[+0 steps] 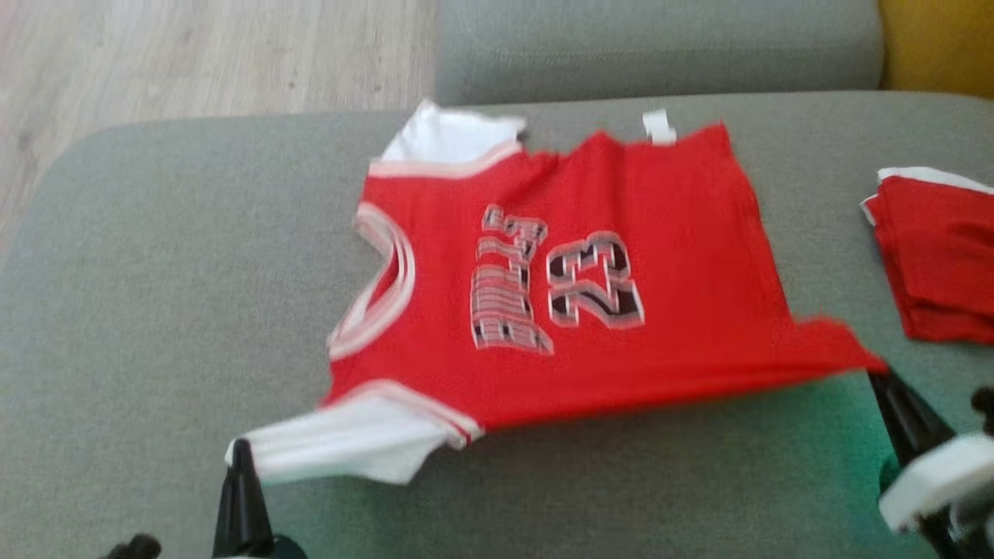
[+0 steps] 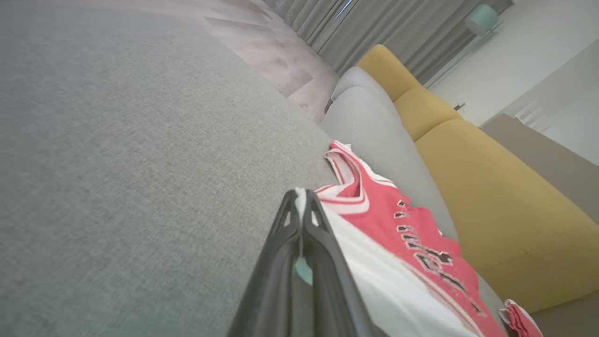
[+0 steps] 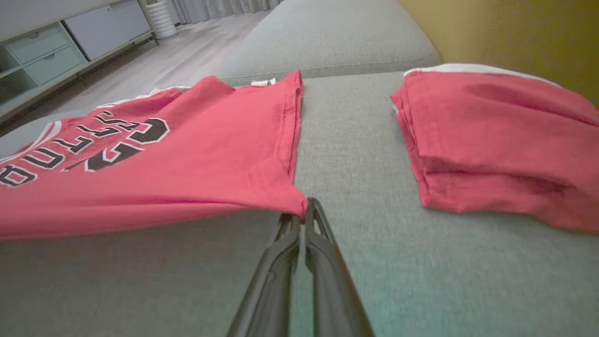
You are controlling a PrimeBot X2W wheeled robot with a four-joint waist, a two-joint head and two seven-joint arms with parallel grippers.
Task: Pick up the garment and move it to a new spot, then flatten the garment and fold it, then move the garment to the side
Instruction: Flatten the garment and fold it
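A red jersey (image 1: 621, 256) with white sleeves and the number 23 lies spread on the grey cushion (image 1: 155, 272). Its near edge is lifted off the fabric. My left gripper (image 1: 237, 450) is shut on the white sleeve (image 1: 342, 439) at the jersey's near left corner; in the left wrist view the gripper's tips (image 2: 302, 196) pinch that white cloth (image 2: 398, 299). My right gripper (image 1: 877, 376) is shut on the jersey's near right hem corner (image 3: 295, 203), with the gripper's tips (image 3: 304, 210) closed under the red cloth.
A folded red garment (image 1: 940, 256) lies on the cushion at the right, close to my right gripper, also large in the right wrist view (image 3: 491, 140). A yellow backrest (image 2: 505, 196) rises behind the cushions. Wooden floor (image 1: 194, 54) lies beyond the cushion's far left edge.
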